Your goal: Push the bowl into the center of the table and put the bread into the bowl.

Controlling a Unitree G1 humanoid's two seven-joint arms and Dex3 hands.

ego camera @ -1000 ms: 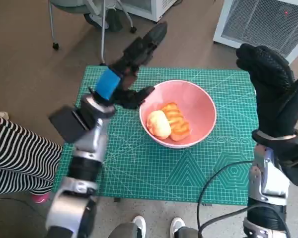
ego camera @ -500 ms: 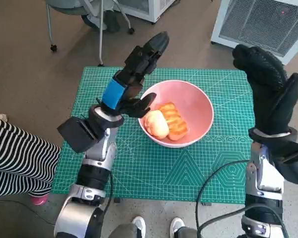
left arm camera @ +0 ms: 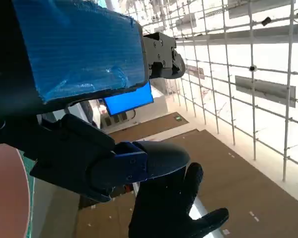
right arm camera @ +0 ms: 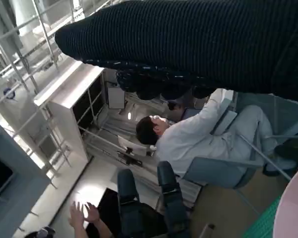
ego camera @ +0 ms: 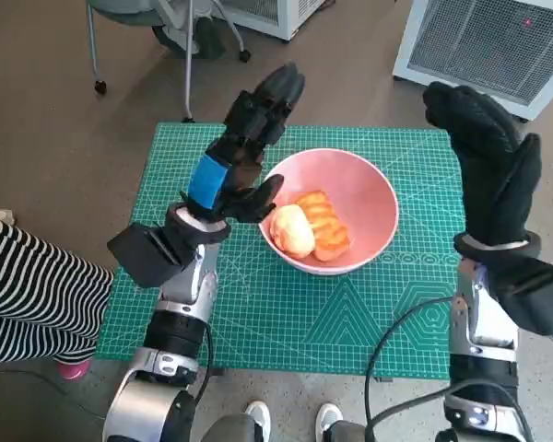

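A pink bowl stands near the middle of the green cutting mat in the head view, with two pieces of bread inside it, one pale and round, one golden and ridged. My left hand is raised above the mat just beside the bowl's far-left rim, fingers spread, holding nothing. My right hand is lifted upright past the bowl's other side, fingers extended and empty. The left wrist view shows the taped left hand, a sliver of bowl and the gloved right hand.
A white grilled appliance stands on the floor beyond the table's far right corner, and a chair base beyond the far left. A person's striped leg is at the left edge. A seated person shows in the right wrist view.
My left hand has lowered slightly; my right hand has sunk and tilted a little. Bowl and bread stay put.
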